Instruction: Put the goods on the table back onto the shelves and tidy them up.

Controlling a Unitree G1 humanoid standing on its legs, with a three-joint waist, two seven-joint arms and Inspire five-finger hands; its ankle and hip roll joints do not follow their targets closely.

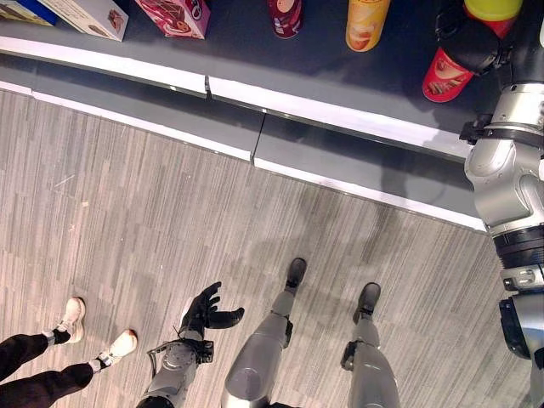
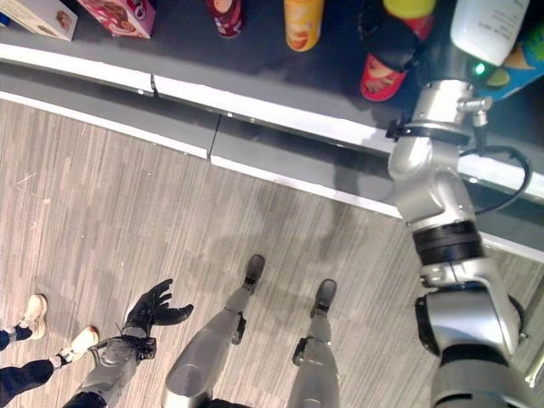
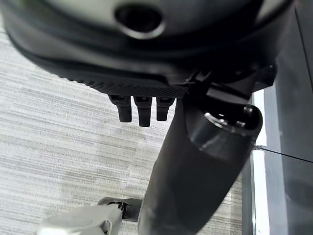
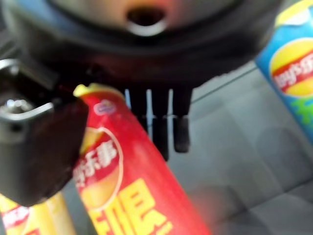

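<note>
Wood-grain floor (image 1: 127,212) below dark shelf (image 1: 255,59); person's shoes (image 1: 93,336) nearby

Dark grey shelf (image 1: 255,59), white front edge. Standing on it: pink box (image 1: 174,15), dark red can (image 1: 285,17), orange can (image 1: 367,24). Red chip can (image 1: 444,76) tilted at the right hand (image 1: 469,47). Blue can (image 4: 293,68) beside it. Grey wood-grain floor (image 1: 127,212) below.

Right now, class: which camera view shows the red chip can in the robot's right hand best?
The right wrist view: the red chip can lies close up, between the right hand thumb and straight fingers. The left and right eye views show its yellow lid and lower end on the shelf, past the dark hand.
</note>
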